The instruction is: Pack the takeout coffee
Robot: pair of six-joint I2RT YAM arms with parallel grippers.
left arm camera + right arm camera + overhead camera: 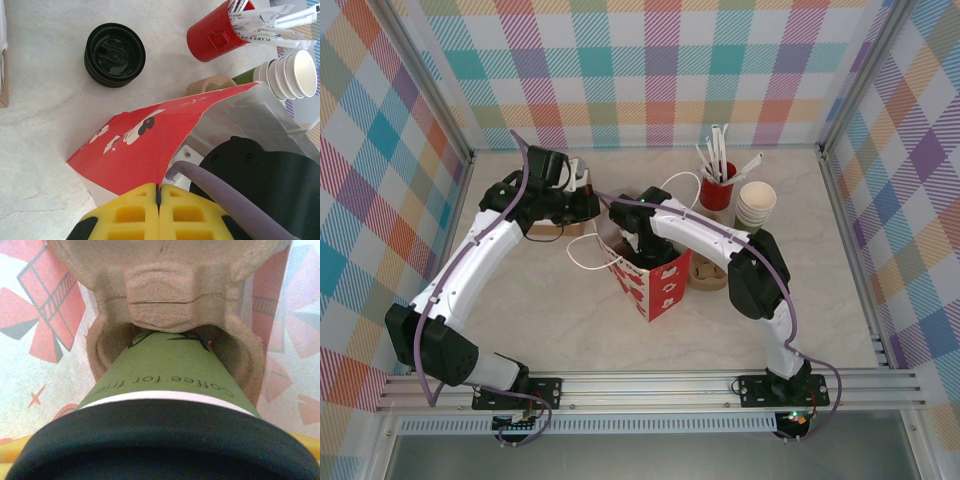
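The work surface is a pale marbled table point(45, 125) enclosed by plaid-patterned walls.

1. Left side: the left gripper point(158, 197) has its yellow fingers pressed together on the upper edge of the red paper bag point(145, 150); judged purpose: to hold the mouth of the bag apart and keep the bag upright while it is loaded. A stack of black lids point(115, 55) lies on the table beyond the bag, apart from it.

2. Centre: the right arm reaches down into the bag; the right gripper point(160, 445) is closed on the takeout coffee point(165, 375), with yellow finger edges flanking the black lid on both sides. The base of the cup is at a hole of the pulp carrier point(160, 290), which lies inside the bag; full seating cannot be confirmed. Judged purpose: the carrier hole keeps the cup from tipping in transit.

3. Right side: the red cup of straws point(212, 37) and the stack of lidless cups point(287, 75) stand just beside each other, behind the bag; neither is in use.

Judged next action: press the cup home; release only when it stands unaided.
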